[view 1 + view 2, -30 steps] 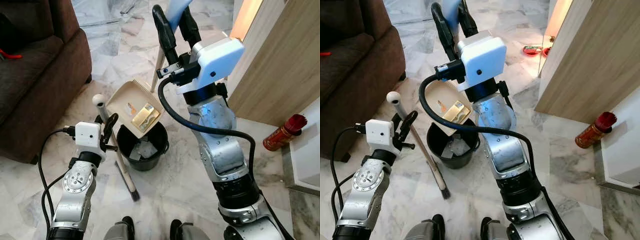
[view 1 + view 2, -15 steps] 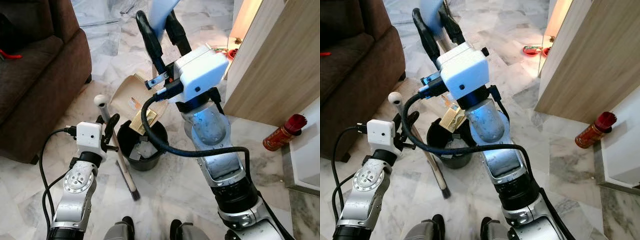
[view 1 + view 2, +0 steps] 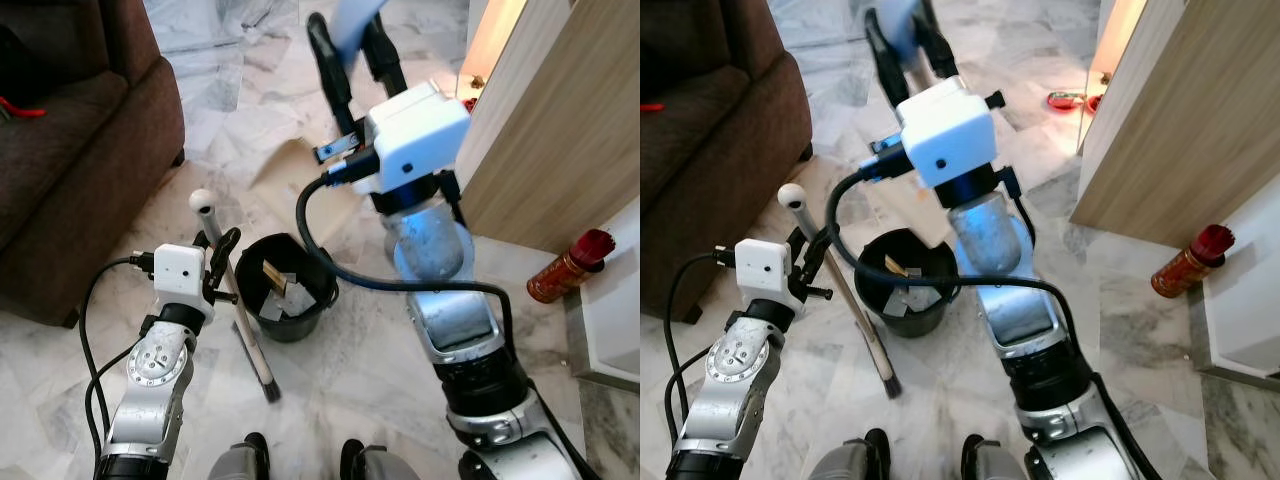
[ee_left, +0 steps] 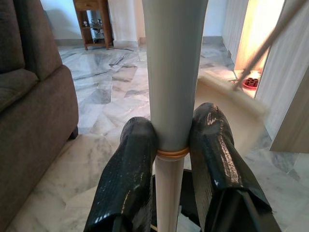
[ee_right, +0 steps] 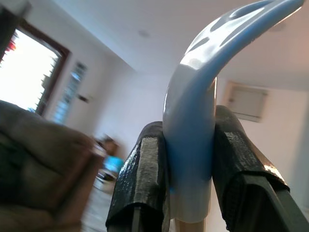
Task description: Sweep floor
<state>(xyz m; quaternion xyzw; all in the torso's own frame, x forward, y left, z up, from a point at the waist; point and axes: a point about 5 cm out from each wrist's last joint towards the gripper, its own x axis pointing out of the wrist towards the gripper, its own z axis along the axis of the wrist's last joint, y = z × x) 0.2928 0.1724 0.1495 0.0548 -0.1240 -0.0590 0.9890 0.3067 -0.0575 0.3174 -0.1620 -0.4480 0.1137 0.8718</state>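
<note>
Black bucket [image 3: 287,298] on the marble floor [image 3: 350,360], just right of the left gripper [image 3: 217,262] and below the raised right gripper [image 3: 355,55]. Inside: a yellowish flat piece [image 3: 272,277] leaning near the middle, pale scraps of paper [image 3: 288,290] beside it and lower down.

Left gripper clamped on the broom handle [image 4: 173,72], both black fingers [image 4: 129,164] pressed against the grey shaft at an orange ring, as seen from the left wrist. White knob [image 3: 201,200] of the handle just above that gripper; shaft slanting down past the bucket's left rim to the floor near the robot's feet.

Right gripper closed tight around the pale blue curved grip of the dustpan [image 5: 203,96], held high, fingers [image 5: 145,169] pinching it from both sides. Beige dustpan tray [image 3: 290,170], blurred, hanging beyond the bucket, below and left of the right gripper, apart from the bucket's rim.

Brown sofa [image 3: 70,150] well to the left of the left gripper. Wooden panel [image 3: 550,130] close on the right of the right arm. Red spray can [image 3: 568,264] standing on the floor at the foot of that panel, near a white cabinet edge [image 3: 612,300]. Red-and-white object [image 3: 1068,99], too small to identify, on the floor to the right of the right gripper.
</note>
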